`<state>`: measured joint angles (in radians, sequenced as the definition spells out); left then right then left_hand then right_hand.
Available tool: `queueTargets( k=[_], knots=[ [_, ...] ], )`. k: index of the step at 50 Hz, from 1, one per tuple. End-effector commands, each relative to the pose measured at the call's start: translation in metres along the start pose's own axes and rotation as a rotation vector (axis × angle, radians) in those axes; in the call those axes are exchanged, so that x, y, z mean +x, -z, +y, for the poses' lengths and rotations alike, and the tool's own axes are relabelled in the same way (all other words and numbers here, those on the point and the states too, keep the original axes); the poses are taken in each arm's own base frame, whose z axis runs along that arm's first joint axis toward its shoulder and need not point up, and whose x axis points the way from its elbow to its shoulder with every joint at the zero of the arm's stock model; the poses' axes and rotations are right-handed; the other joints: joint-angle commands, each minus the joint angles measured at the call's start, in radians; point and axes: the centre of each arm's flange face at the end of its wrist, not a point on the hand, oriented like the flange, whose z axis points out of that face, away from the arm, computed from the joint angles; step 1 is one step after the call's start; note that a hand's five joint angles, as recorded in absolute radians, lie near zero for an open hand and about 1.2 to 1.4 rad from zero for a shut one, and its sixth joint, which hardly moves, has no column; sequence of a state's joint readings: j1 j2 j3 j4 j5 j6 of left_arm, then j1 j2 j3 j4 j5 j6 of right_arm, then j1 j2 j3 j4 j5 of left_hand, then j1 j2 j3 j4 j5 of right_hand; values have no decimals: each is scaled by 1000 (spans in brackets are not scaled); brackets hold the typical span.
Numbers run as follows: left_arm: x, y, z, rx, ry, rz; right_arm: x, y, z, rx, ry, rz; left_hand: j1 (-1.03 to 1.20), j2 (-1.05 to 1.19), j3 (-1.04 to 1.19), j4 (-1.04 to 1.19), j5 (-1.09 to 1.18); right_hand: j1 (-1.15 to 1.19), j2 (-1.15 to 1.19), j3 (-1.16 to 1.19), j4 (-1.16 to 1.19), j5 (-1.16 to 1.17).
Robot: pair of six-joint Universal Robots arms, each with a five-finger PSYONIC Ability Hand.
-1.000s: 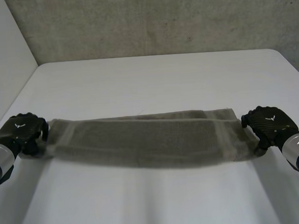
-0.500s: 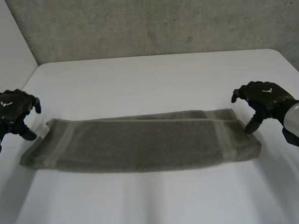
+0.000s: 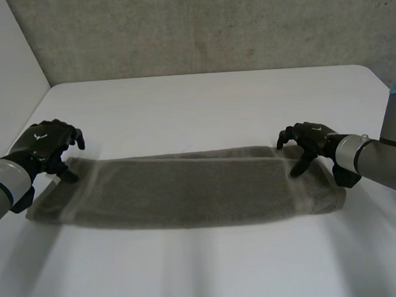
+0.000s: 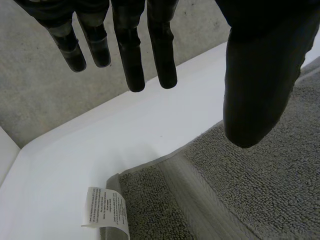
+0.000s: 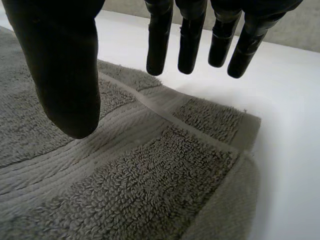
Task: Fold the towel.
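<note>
Black left hand (image 3: 44,142), black right hand (image 3: 310,140) — spread, empty — above each end of the grey terry towel (image 3: 187,191); I'd pinch corners squarely.

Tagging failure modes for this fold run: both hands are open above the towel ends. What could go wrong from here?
1. Under the right hand, the towel layers sit offset at the corner, so a pinch there may catch only the top layer and leave the lower one behind.
2. Near the left hand, the care label sticks out beside the towel's corner; the fingers could snag it instead of the cloth.
</note>
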<state>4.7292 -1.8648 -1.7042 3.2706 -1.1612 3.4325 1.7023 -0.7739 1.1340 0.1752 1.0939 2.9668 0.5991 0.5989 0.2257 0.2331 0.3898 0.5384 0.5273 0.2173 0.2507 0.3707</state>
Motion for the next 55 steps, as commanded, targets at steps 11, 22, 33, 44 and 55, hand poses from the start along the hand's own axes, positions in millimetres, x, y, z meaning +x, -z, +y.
queueTargets(
  k=[11,22,33,44,55],
  knots=[
    [0,-1,3,2,-1,-2,-2,-19,9,-6,3,-10,-39,-39,-51,-59,-4,327,339,-43,-76,321],
    [0,-1,3,0,0,-2,-3,-20,11,-10,3,-11,-45,-45,-51,-59,-10,680,691,-43,-76,673],
    [1,0,6,-8,3,1,-7,-20,8,0,13,-17,-48,-48,-51,-59,-13,858,869,-43,-76,851],
    [2,0,6,-10,4,4,-13,-18,14,-18,15,-30,-48,-48,-51,-59,-13,858,869,-43,-76,851],
    [2,0,6,-9,4,4,-15,-14,15,-25,19,-31,-48,-48,-51,-59,-13,739,750,-43,-76,732]
  ],
)
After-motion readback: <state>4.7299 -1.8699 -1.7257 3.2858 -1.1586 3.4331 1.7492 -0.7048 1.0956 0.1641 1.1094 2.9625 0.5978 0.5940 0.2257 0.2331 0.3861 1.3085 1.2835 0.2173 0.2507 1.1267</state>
